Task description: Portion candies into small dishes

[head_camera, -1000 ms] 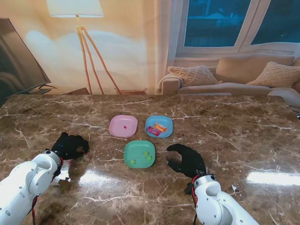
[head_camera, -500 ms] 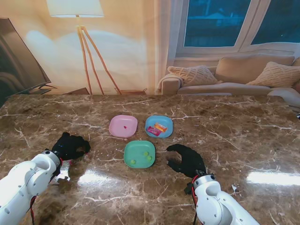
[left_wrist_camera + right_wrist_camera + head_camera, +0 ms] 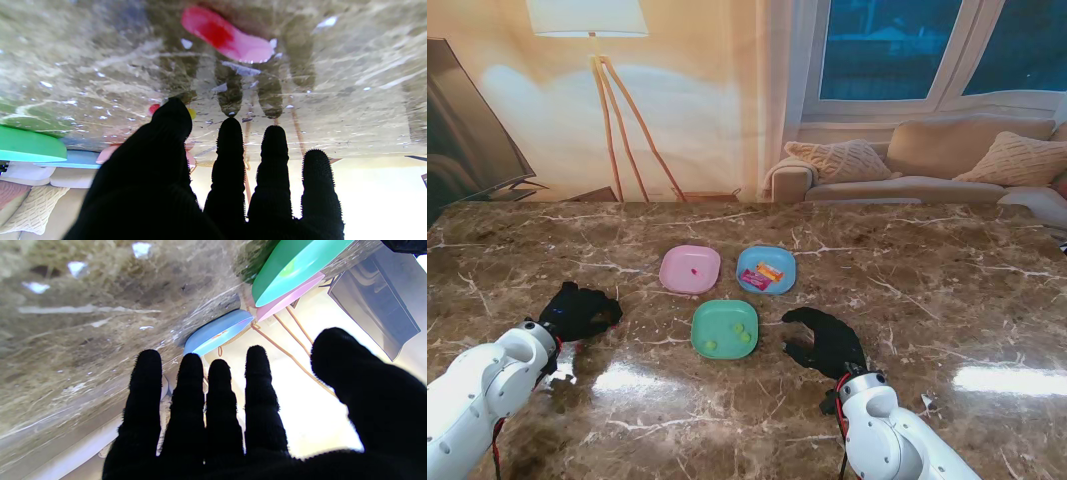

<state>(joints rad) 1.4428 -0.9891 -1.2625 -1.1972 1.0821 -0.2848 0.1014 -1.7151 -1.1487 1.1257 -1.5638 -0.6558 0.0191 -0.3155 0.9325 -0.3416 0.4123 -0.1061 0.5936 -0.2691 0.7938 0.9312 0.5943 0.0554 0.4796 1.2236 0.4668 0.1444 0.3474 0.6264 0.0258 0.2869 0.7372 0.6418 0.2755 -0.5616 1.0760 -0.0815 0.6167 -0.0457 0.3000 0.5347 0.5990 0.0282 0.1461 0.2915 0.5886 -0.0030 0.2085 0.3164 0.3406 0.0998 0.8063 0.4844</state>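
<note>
Fingers (image 3: 230,146) of our left hand (image 3: 577,311) are resting on the counter (image 3: 927,270); grasp unclear. Our right hand (image 3: 827,341) is hovering released beside the green dish (image 3: 725,328). Both hands are staying still.

White arms (image 3: 482,385), black knitted fingers (image 3: 230,146)

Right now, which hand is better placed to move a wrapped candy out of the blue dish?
Right, probably. The right hand sits open just right of the green dish, with the blue dish almost straight ahead. The left hand is far left, and would have to cross the pink dish.
</note>
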